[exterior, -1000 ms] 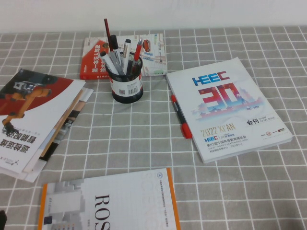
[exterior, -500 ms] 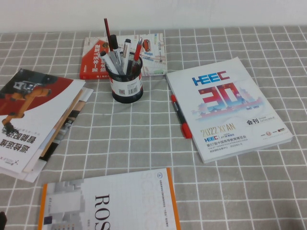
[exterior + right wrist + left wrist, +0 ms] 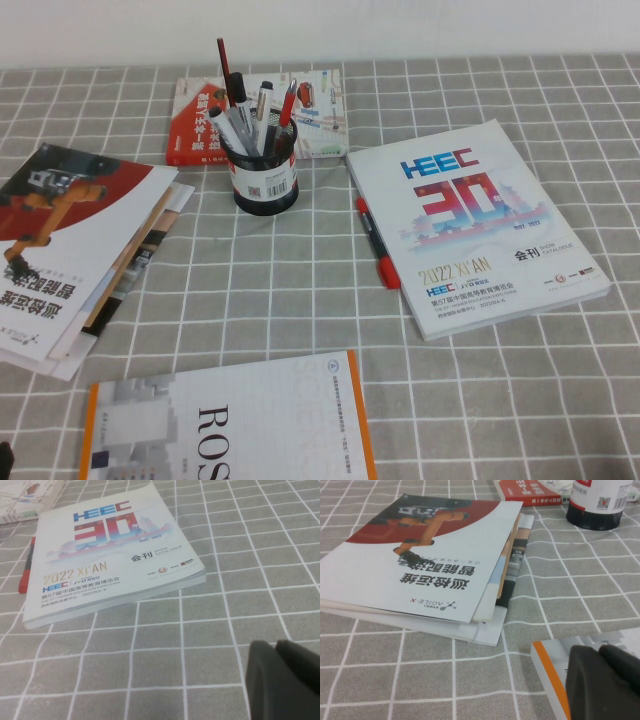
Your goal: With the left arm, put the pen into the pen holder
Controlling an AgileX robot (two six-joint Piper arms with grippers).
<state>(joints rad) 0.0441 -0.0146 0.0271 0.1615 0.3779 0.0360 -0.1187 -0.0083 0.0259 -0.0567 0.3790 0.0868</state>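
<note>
- Pen holder: stands upright on the checked cloth at about 11 o'clock from table centre, label facing the camera. Its base also shows in the left wrist view.
- Pen: a grey-silver pen leans inside the holder among several others, tips above the rim.
- Red pen: lies on the cloth along the left edge of the white catalogue, at 3 o'clock from the holder.
- Red book: flat directly behind the holder, at 12 o'clock.
- Stack of brochures: at 9 o'clock.
- Orange-edged book: at 6 o'clock.
- Left gripper: low at the near edge, beside the orange-edged book; opening cannot be told.
- Right gripper: low over bare cloth, near the catalogue; opening cannot be told.
</note>
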